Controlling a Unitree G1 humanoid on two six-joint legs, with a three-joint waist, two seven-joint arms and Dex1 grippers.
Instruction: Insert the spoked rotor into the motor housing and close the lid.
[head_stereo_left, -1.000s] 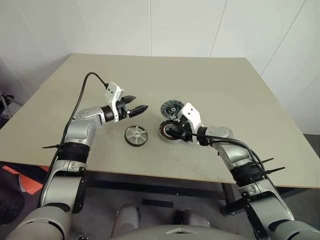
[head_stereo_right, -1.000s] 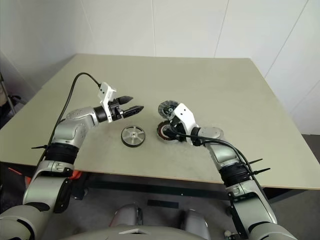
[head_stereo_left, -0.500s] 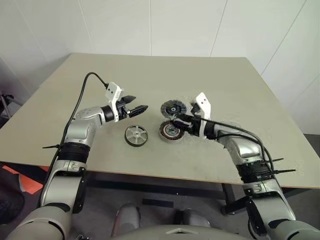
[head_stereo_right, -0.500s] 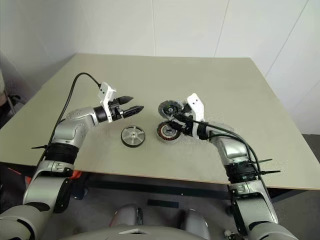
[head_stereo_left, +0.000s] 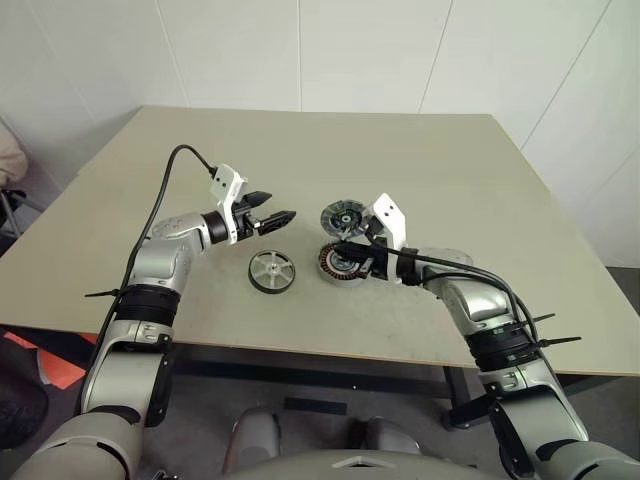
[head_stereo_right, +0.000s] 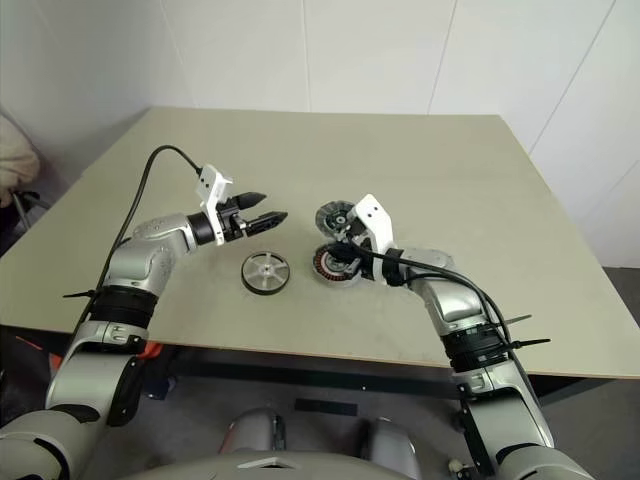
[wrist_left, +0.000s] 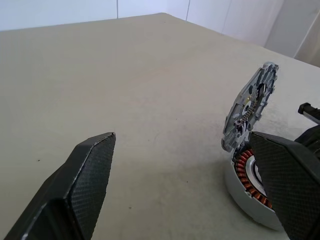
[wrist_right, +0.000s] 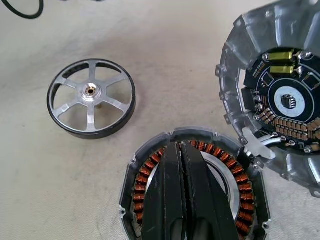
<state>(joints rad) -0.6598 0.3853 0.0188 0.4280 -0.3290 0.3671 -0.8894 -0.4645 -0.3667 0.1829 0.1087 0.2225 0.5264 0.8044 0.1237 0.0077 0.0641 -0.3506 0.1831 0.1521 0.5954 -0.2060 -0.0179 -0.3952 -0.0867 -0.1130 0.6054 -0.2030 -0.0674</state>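
Observation:
The spoked rotor (head_stereo_left: 272, 271) lies flat on the table, a silver wheel with a black rim, also in the right wrist view (wrist_right: 91, 98). To its right sits the motor housing (head_stereo_left: 343, 264), its copper windings (wrist_right: 150, 167) showing. The lid (head_stereo_left: 345, 216) stands tilted up at the housing's far side, its circuit face (wrist_right: 282, 97) exposed. My right gripper (wrist_right: 181, 146) is shut, with nothing in it, its tips just over the housing's central hole. Above and beyond the rotor, my left gripper (head_stereo_left: 272, 220) hovers open and holds nothing; in its wrist view the lid (wrist_left: 250, 107) shows by its right finger.
The beige table (head_stereo_left: 420, 160) has bare room behind and to the right of the parts. Its front edge (head_stereo_left: 300, 345) runs close below the rotor. A black cable (head_stereo_left: 165, 190) arcs from my left wrist. Something pale shows at the far left edge (head_stereo_right: 12, 160).
My right gripper's fingers have closed from half open, and its wrist swung up and back down over the housing. The left arm stayed still. A pale shape appeared at the far left.

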